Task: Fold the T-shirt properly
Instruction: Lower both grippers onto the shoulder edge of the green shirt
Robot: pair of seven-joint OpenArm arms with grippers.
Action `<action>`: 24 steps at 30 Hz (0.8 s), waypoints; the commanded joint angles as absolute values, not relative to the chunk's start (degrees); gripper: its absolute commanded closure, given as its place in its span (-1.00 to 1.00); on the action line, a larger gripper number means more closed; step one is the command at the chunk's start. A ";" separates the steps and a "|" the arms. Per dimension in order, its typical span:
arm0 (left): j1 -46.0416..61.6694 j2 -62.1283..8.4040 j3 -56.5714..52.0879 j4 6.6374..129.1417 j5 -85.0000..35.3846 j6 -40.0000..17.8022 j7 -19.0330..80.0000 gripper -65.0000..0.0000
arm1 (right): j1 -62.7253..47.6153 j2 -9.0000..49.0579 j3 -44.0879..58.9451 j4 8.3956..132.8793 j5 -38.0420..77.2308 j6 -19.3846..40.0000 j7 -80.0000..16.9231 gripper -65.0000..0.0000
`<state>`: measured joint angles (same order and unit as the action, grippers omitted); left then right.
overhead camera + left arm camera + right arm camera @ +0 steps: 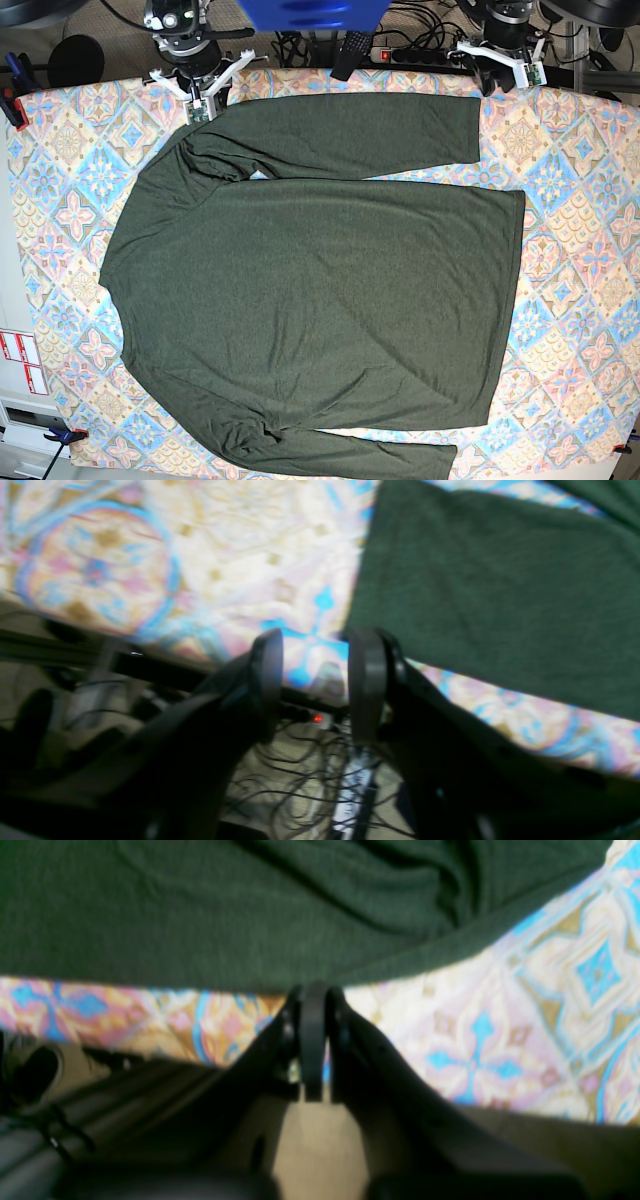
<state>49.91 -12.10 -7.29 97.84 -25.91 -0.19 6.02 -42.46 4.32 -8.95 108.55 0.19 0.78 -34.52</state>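
Observation:
The dark olive-green T-shirt (310,290) lies spread flat on the patterned tablecloth, with one long sleeve (350,135) folded across along the far edge. In the base view my right gripper (200,107) is at the far left, by the shoulder fold. The right wrist view shows the right gripper (314,989) shut, its tips above the far edge of the T-shirt (250,915). At the far right, my left gripper (490,82) sits beside the sleeve's cuff. Seen from the left wrist, the left gripper (318,639) is open, with only tablecloth between the fingers, next to the T-shirt (490,590).
The tablecloth (580,250) covers the table, and clamps hold its corners (10,100). Behind the far edge a power strip (420,55) and cables lie on the floor. Red-and-white labels (20,360) sit at the left edge.

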 commanded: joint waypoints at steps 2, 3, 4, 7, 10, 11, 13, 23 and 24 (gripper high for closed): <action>49.71 -13.93 -7.52 98.59 -27.03 -0.13 6.55 0.31 | -40.66 4.44 -9.19 109.49 0.13 0.66 -36.97 0.89; 49.19 -14.11 -7.52 98.68 -28.00 -0.13 8.66 0.31 | -39.52 4.44 -9.19 109.49 0.13 0.66 -38.55 0.83; 48.40 -14.20 -7.52 98.68 -28.97 -0.13 10.24 0.31 | -38.73 4.44 -9.27 109.49 0.13 0.66 -39.43 0.77; 46.46 -15.08 -7.60 98.68 -32.48 -0.13 14.02 0.31 | -38.11 4.44 -9.27 109.58 0.04 0.66 -39.69 0.58; 44.79 -15.34 -7.60 98.68 -35.91 -0.13 16.92 0.31 | -38.11 4.44 -8.84 109.67 0.04 0.66 -39.69 0.52; 44.09 -15.34 -7.60 98.68 -36.44 -0.13 17.89 0.31 | -38.11 4.44 -8.84 109.67 0.04 0.66 -39.69 0.52; 42.86 -15.43 -7.60 98.68 -36.97 -0.22 20.35 0.31 | -38.11 4.44 -8.84 109.67 0.04 0.66 -39.69 0.52; 38.64 -14.81 -7.52 98.33 -37.05 -0.22 28.26 0.31 | -38.11 4.44 -8.84 109.76 0.04 0.66 -39.69 0.52; 38.46 -14.73 -7.52 98.33 -37.14 -0.22 28.53 0.31 | -38.11 4.44 -8.84 109.76 0.04 0.66 -39.69 0.52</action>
